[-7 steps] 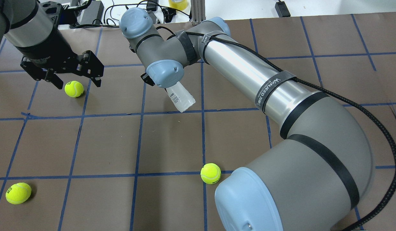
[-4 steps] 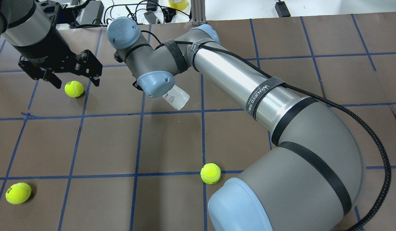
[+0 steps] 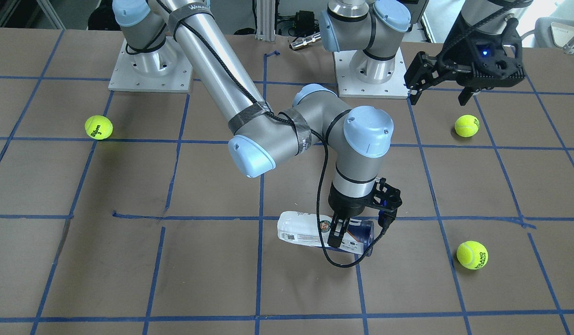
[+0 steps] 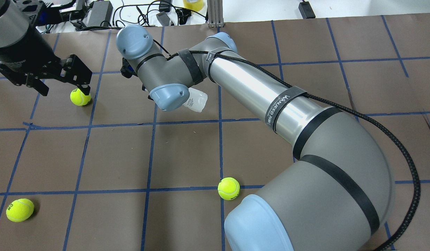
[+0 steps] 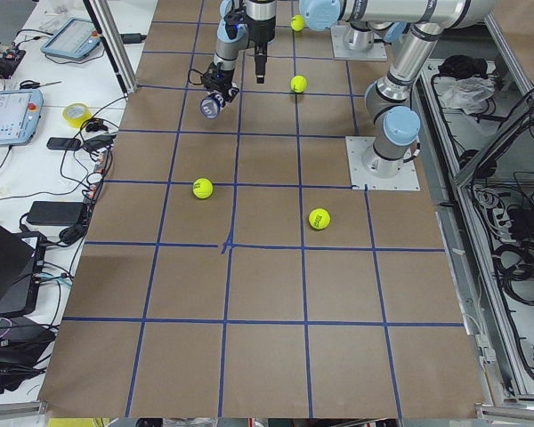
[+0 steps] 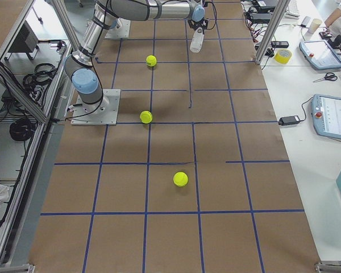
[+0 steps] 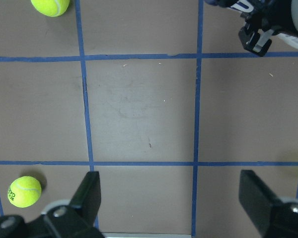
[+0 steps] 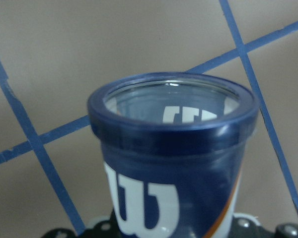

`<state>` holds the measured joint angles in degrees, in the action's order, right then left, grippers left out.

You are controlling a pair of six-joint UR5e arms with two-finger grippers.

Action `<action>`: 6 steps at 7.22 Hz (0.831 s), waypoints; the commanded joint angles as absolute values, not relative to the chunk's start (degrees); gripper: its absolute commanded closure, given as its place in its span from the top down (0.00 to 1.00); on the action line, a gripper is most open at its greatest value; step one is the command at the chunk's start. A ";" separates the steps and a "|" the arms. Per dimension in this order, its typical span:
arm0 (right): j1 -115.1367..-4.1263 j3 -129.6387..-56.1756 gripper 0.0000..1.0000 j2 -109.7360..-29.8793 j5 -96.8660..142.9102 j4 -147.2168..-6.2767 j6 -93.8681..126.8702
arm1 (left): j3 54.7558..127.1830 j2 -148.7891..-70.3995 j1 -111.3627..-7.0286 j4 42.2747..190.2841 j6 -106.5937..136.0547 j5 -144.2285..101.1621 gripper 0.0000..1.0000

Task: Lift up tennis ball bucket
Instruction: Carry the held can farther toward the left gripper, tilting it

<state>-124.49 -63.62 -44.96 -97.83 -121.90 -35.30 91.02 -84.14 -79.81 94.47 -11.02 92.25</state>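
Brown-paper table, ruled into squares with blue tape; two arm bases bolted along the robot's edge.

1. Tennis ball can: clear plastic tube with a white and navy label, a white "W" and a dark blue rim. It is on its side near the middle of the table, slightly tilted, with the rim end toward the robot's left. It is gripped across the body near the rim end. Whether it is clear of the paper cannot be told. In the right wrist view the rim fills the frame, open mouth toward the camera.

2. Right gripper: points down, fingers clamped on the can, one finger showing across the label.

3. Left gripper: hangs above the table on the robot's left, well apart from the can. Its fingers are spread wide and hold nothing.

4. Tennis balls: yellow-green, loose on the paper, well apart from one another.

5. Cables and a roll of yellow tape: beyond the far table edge.
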 commanded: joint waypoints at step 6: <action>-127.26 -69.70 0.50 -46.05 -101.31 -131.57 -34.47 | 91.67 -83.41 -75.41 94.75 -15.29 92.11 1.00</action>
